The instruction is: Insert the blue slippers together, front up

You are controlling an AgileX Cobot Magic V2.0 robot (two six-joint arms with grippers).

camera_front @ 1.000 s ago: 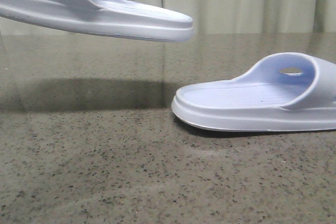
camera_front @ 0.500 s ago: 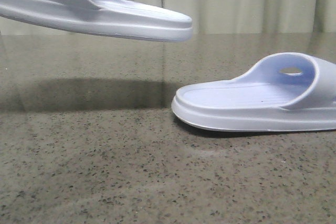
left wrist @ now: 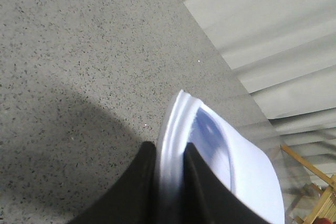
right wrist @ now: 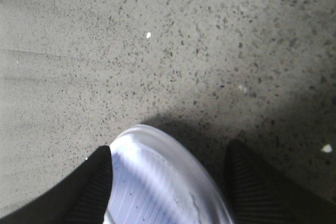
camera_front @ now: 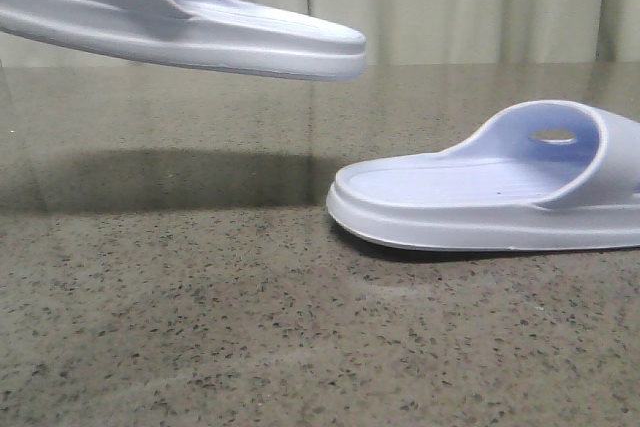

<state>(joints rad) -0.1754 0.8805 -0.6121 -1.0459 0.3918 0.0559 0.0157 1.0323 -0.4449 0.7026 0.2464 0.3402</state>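
The left gripper (left wrist: 169, 174) jaws pinch one slipper (camera_front: 180, 32) by its edge above the counter (camera_front: 200, 327); it could twist loose. The right gripper (right wrist: 168, 182) jaws straddle the resting slipper (camera_front: 490, 192), wide.

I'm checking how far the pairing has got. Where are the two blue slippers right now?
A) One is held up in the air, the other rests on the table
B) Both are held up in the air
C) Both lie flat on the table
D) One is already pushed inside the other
A: the left gripper pinches the raised slipper above its shadow, while the other slipper sits on the table.
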